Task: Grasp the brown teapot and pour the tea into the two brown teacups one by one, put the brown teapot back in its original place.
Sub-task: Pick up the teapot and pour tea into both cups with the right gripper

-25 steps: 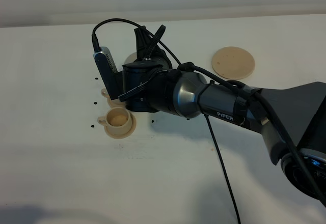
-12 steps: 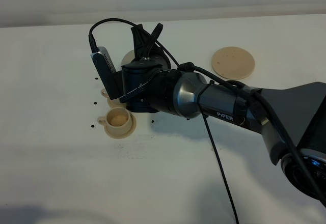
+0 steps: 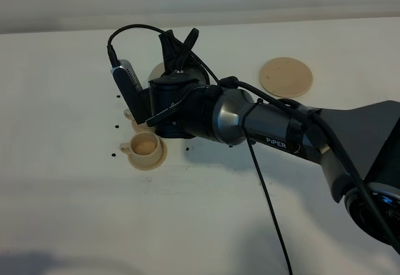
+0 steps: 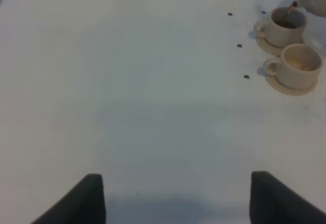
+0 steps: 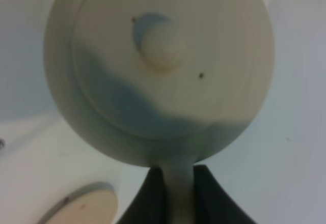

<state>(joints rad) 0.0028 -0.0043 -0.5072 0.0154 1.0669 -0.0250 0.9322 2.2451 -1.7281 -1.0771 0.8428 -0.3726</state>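
**Round beige teapot over the far teacup**

Left hand (image 4: 178, 197) is spread over the matte white tabletop (image 4: 127, 96). Two small smooth ceramic cups follow: far teacup (image 4: 287, 24), then near teacup (image 4: 300, 63). Right hand (image 5: 173, 188) pinches the loop handle of the knob-lidded brown teapot (image 5: 158, 66). The flat round saucer disc (image 3: 286, 77) lies well apart.

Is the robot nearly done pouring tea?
Not yet. Done: the pale beige round ceramic teapot is off its wide flat beige saucer, gripped by the right tool. Now: it pours dark tea into the farther small beige cup. Left: the nearer matching cup looks empty, then the teapot goes back.
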